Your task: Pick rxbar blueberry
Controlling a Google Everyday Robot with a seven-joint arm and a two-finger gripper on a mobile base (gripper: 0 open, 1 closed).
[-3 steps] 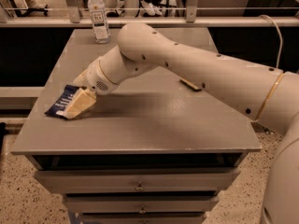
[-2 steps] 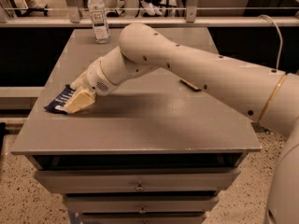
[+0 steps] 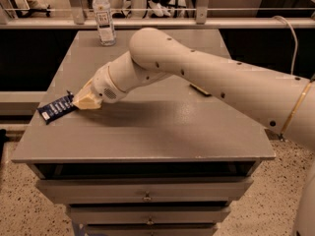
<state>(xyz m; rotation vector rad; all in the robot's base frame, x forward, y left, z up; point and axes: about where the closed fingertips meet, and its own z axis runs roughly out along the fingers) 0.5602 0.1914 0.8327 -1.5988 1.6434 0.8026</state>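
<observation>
We have the pincer (image 3: 81, 102) low over the left part of the surface (image 3: 167, 132), its pale tip meeting the right end of the rxbar blueberry (image 3: 56, 107). The bar lies flat and slightly angled, with its far end close to the left rim of the surface. The pincer is closed and likely gripping the wrapper; its tip reads as one pale wedge against the bar's end.

We judge the step in hand to be securing the grasp. To do it well, we want the bar's end properly inside the pincer rather than merely touched by it, because a flat bar on a flat surface offers little to catch. We would hold the approach low and nearly level with the surface, keeping the pincer fully closed. We should avoid any push to the left, since the bar sits near the rim and a shove could slide it off. Once the hold seems firm, we would lift straight up a little and check that the bar comes along before carrying it anywhere.

The water bottle (image 3: 104, 16) stands at the far edge, well apart from the work, so we expect no trouble from it. The arm (image 3: 206, 77) reaches in from the right.
</observation>
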